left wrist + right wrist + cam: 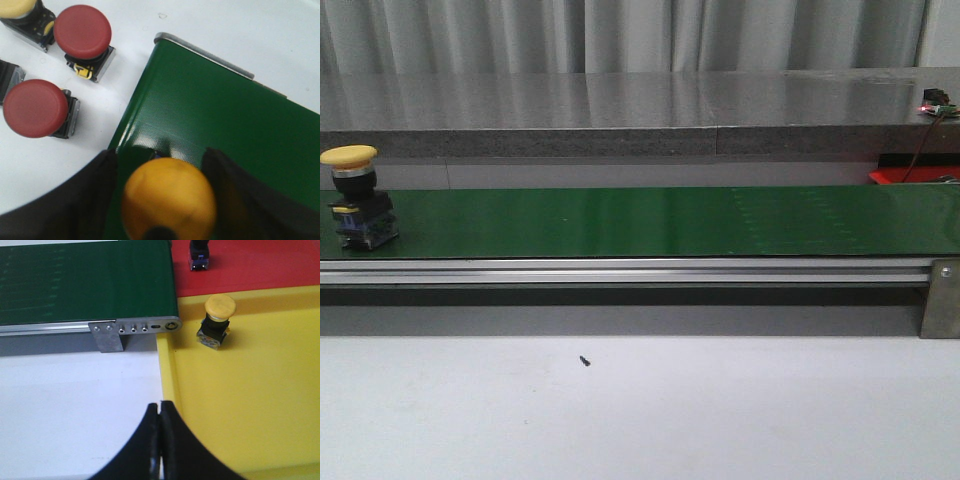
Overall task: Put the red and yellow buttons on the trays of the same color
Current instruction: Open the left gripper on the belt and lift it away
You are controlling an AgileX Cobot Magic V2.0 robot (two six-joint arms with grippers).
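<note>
In front of a grey stone ledge and pale curtains, your white table (640, 420) carries a long glossy green belt (650, 220). At its left end stands a yellow button (355, 195), a domed cap on a black boxy base. Your left tool (167, 200) straddles it with fingers (75, 200) apart, so I judge it just set down for conveying. Two red buttons (82, 32) wait on the table beside the belt's end. Your right tool (160, 440) hangs pressed together, empty, over the smooth yellow tray's (250, 405) rim, where another yellow button (217, 320) already sits beside the red tray (260, 265). Next, lift the left tool clear.
</note>
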